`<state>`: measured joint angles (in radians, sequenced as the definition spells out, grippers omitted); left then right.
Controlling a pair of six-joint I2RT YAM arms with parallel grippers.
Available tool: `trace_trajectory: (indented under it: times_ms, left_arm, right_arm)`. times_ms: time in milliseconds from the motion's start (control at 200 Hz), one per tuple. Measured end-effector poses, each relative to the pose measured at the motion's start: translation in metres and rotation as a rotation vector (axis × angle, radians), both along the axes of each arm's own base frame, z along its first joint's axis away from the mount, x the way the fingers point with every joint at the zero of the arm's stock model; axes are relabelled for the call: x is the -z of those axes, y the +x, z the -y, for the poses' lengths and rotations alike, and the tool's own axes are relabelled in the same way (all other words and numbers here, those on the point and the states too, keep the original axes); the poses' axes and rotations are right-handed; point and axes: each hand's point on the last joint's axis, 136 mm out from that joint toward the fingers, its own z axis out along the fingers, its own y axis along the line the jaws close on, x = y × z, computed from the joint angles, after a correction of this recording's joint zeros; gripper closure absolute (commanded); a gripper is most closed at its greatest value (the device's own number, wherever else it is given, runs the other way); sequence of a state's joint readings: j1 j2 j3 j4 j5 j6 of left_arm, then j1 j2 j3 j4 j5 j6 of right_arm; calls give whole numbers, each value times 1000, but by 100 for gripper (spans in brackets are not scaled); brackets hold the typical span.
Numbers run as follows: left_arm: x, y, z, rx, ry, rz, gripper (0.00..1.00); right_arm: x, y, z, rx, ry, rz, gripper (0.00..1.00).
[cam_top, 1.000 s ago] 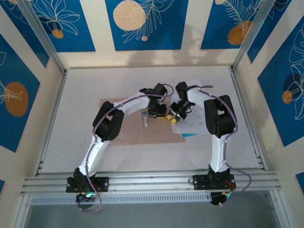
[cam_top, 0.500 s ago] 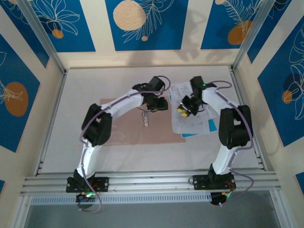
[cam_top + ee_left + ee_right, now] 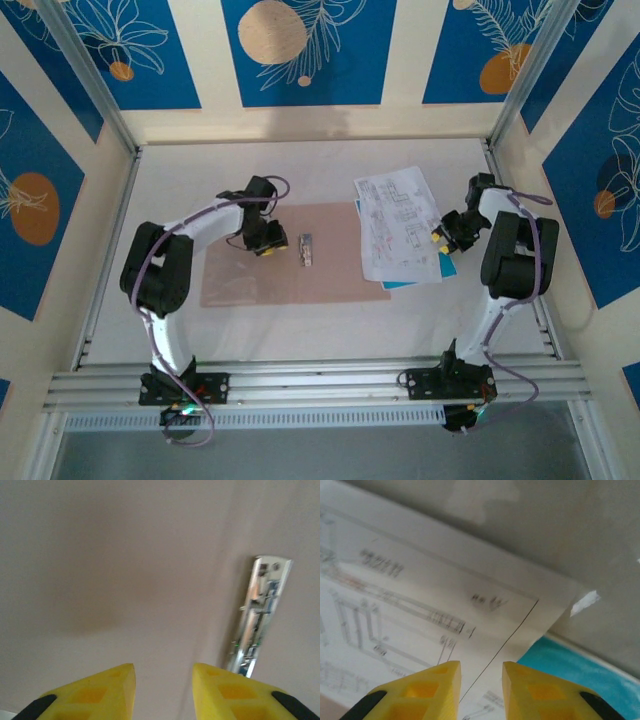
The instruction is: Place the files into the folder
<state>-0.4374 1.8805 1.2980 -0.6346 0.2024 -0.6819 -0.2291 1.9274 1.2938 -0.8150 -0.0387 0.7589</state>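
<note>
While the folder [image 3: 240,285] lies opened flat at the middle of the table [image 3: 170,180] and no sheet is fully inside it, the step in hand reads as the transfer of the papers, not yet made.

Item 1, left gripper [image 3: 266,243]: hovers over the folder's left leaf, at nine o'clock from the metal clip [image 3: 307,250]. In the left wrist view its yellow fingers [image 3: 100,690] stand apart with nothing between them.

Item 2, folder: thin pinkish-tan card, plain and unmarked, spread like an open book, with the bright clip on the centre fold.

Item 3, files [image 3: 395,220]: a loose, slightly fanned stack of white sheets printed with black line diagrams and text, lying at three o'clock from the folder and overlapping its right edge. One cyan sheet [image 3: 412,284] shows beneath at the stack's five o'clock corner.

Item 4, right gripper [image 3: 443,235]: sits at three o'clock of the stack, by its outer edge. In the right wrist view the jaws are narrowly parted above the printed paper [image 3: 410,595], gripping nothing.

Next move, as judged: take the stack by that outer edge or press on it, then draw it toward nine o'clock until it lies squarely on the right leaf. Thin sheets are likely to slide unevenly, so the cyan one could be left behind.
</note>
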Motion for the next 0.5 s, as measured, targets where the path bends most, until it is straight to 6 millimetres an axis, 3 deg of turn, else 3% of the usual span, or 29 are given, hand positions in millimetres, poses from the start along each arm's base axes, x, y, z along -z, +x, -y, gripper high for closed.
trace_trajectory:
  times_ms: [265, 500]
  left_arm:
    - [13, -1, 12, 18, -37, 4, 68]
    - [21, -3, 36, 34, -88, -2, 69]
  right_arm:
    - [8, -9, 0, -14, -2, -51, 59]
    - [8, -11, -13, -56, 28, -60, 58]
